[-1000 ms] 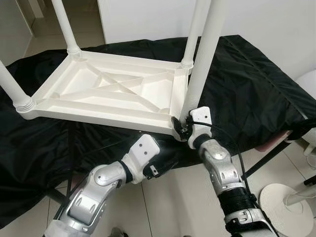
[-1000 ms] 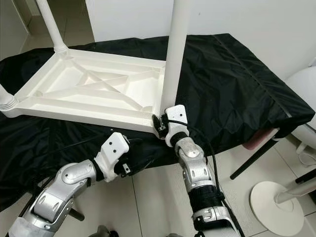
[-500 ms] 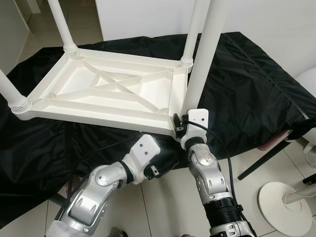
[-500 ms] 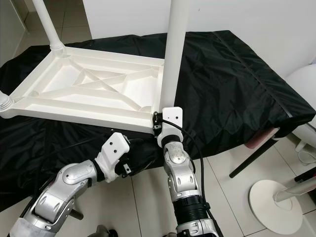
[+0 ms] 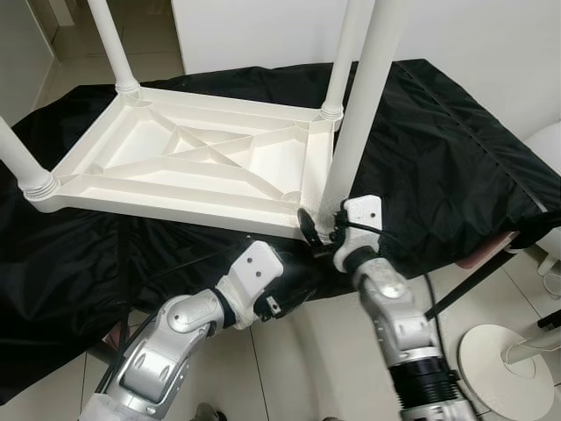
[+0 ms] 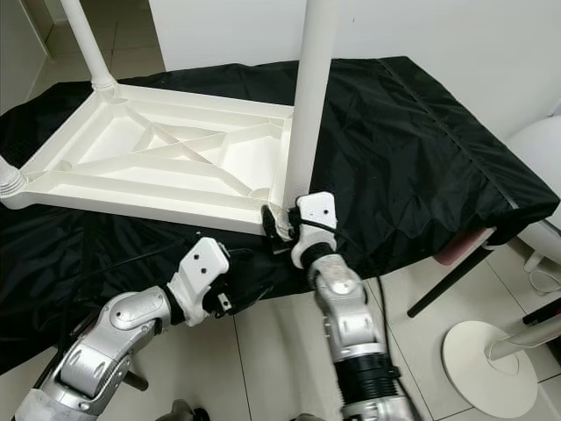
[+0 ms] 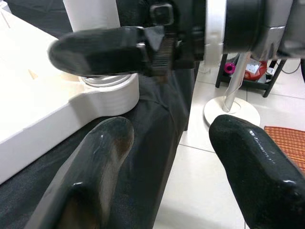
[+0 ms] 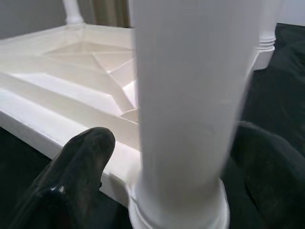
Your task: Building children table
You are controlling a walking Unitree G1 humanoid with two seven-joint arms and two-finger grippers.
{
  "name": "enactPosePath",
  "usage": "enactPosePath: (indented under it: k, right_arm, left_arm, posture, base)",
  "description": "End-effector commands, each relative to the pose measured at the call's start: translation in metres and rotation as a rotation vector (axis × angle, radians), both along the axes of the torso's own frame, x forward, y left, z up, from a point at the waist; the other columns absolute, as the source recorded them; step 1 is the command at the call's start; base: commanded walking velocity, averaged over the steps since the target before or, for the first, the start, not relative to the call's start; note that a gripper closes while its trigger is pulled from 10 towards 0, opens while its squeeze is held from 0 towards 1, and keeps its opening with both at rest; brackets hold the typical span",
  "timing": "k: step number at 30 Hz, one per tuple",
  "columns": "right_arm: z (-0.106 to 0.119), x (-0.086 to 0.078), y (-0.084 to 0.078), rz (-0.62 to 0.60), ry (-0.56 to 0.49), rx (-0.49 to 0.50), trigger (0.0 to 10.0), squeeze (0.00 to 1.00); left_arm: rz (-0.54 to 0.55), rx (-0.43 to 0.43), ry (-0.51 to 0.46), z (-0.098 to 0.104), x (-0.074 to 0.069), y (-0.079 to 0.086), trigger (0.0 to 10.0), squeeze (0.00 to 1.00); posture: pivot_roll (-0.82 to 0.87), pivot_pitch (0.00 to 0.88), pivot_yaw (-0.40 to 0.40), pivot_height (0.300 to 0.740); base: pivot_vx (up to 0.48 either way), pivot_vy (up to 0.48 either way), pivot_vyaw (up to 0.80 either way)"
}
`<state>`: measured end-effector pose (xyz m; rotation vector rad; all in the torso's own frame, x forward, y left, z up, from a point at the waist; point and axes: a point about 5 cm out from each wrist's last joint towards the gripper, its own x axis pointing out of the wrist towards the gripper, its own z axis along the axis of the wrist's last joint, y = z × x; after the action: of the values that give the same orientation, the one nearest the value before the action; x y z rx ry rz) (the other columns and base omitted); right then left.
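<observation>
A white plastic children's table (image 5: 166,200) lies upside down on a black cloth, its legs pointing up. The near right leg (image 5: 359,105) stands in its corner socket. My right gripper (image 5: 324,230) is at the base of this leg, one black finger on each side, open around it. In the right wrist view the leg (image 8: 190,105) rises between the two fingers (image 8: 76,176). My left gripper (image 7: 167,143) is open with nothing in it. It hangs below the table's near edge (image 5: 285,285), pointing at the same corner socket (image 7: 107,93).
The black cloth (image 5: 438,149) covers a low surface and drapes over its edges. On the tiled floor to the right stand a round white base (image 5: 504,360) and a slanted black bar (image 5: 465,285). A white wall is behind.
My right forearm has swung from the left back to the right around the leg's base, fingers staying around the leg. The left arm has barely moved.
</observation>
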<state>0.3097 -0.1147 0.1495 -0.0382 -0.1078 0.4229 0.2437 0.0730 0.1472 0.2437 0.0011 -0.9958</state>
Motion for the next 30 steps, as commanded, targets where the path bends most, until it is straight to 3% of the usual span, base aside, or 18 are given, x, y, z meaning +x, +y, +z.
enactPosePath:
  k: [1,4,6,9,14,20,21,22,30]
  right_arm:
    - [-0.007,0.003,-0.002,0.115,0.02,-0.05,10.0,0.0]
    - [-0.009,0.005,-0.005,0.158,0.022,-0.083,10.0,0.0]
    - [-0.008,0.016,-0.01,0.209,0.002,-0.152,10.0,0.0]
    - [-0.004,0.025,-0.01,0.246,-0.009,-0.177,10.0,0.0]
    - [-0.002,0.04,-0.001,0.316,-0.007,-0.226,10.0,0.0]
    - [0.0,0.045,0.009,0.375,0.0,-0.252,10.0,0.0]
    - [-0.001,0.046,0.01,0.395,0.005,-0.258,3.8,0.0]
    - [-0.004,0.047,0.009,0.397,0.009,-0.277,0.0,0.0]
    - [-0.011,0.049,0.003,0.411,0.038,-0.295,0.0,0.0]
  left_arm:
    - [0.008,0.006,-0.013,0.0,0.001,0.001,10.0,0.0]
    - [0.006,0.007,-0.013,0.0,0.001,0.001,10.0,0.0]
    - [0.002,0.01,-0.017,0.001,0.002,0.001,10.0,0.0]
    - [0.003,0.012,-0.021,0.002,0.003,0.001,10.0,0.0]
    - [0.01,0.015,-0.028,0.003,0.004,0.003,10.0,0.0]
    - [0.017,0.017,-0.034,0.004,0.005,0.004,10.0,0.0]
    - [0.019,0.017,-0.035,0.004,0.005,0.004,10.0,0.0]
    - [0.022,0.018,-0.036,0.005,0.005,0.005,10.0,0.0]
    - [0.035,0.017,-0.037,0.005,0.005,0.006,10.0,0.0]
  posture:
    - [-0.08,0.055,0.0,0.74]
    - [-0.08,0.054,0.003,0.74]
    - [-0.07,0.051,0.005,0.74]
    - [-0.07,0.049,0.005,0.74]
    - [-0.05,0.04,0.006,0.74]
    - [-0.04,0.039,0.005,0.74]
    - [-0.04,0.038,0.003,0.74]
    - [-0.03,0.039,0.0,0.74]
    - [-0.03,0.045,0.0,0.74]
  base:
    - [0.0,0.0,0.0]
    - [0.0,0.0,0.0]
    - [0.0,0.0,0.0]
    - [0.0,0.0,0.0]
    - [0.0,0.0,0.0]
    - [0.0,0.0,0.0]
    - [0.0,0.0,0.0]
    - [0.0,0.0,0.0]
    - [0.0,0.0,0.0]
